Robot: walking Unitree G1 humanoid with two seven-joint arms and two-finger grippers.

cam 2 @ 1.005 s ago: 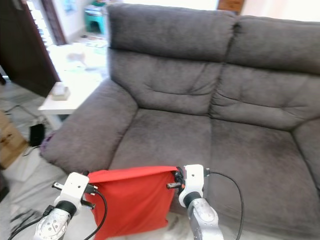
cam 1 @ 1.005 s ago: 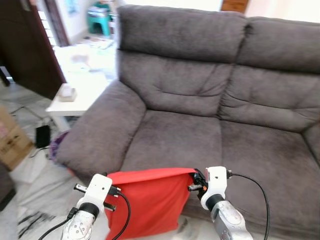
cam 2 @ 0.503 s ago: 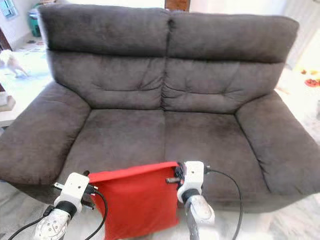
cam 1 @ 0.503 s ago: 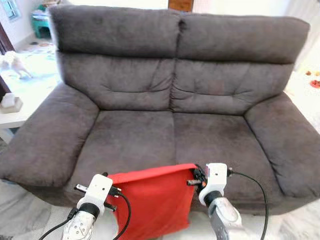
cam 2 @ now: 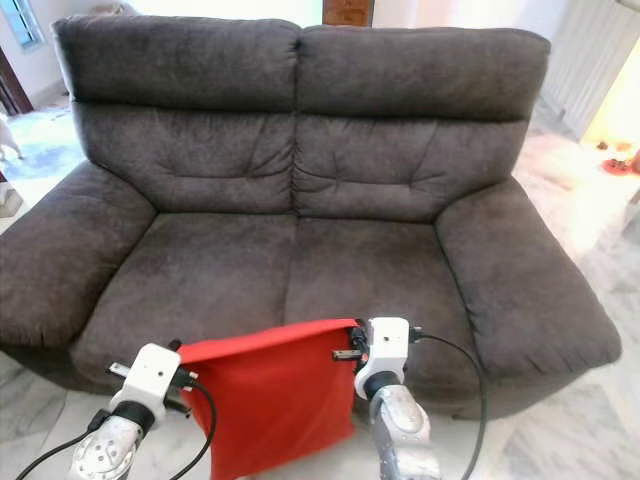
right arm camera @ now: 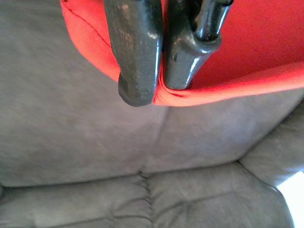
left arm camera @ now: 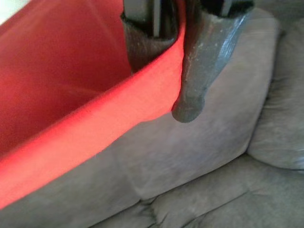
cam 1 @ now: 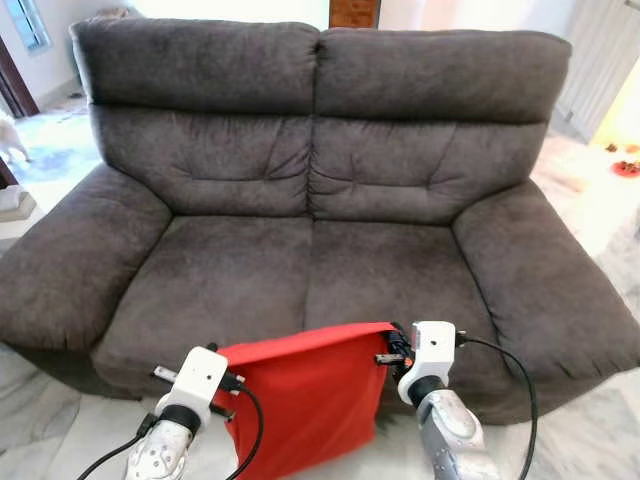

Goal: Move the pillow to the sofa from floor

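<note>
No legible text, labels, brands, numbers or signs in any view. Red pillow [cam 1: 300, 400]: plain fabric, no print or tag readable. Grey sofa [cam 1: 320, 200]: bare upholstery, no marking. White wrist housings on both arms: no lettering that can be made out.

A dark grey two-seat sofa [cam 1: 310, 200] stands on pale marble floor [cam 1: 40, 430].
</note>
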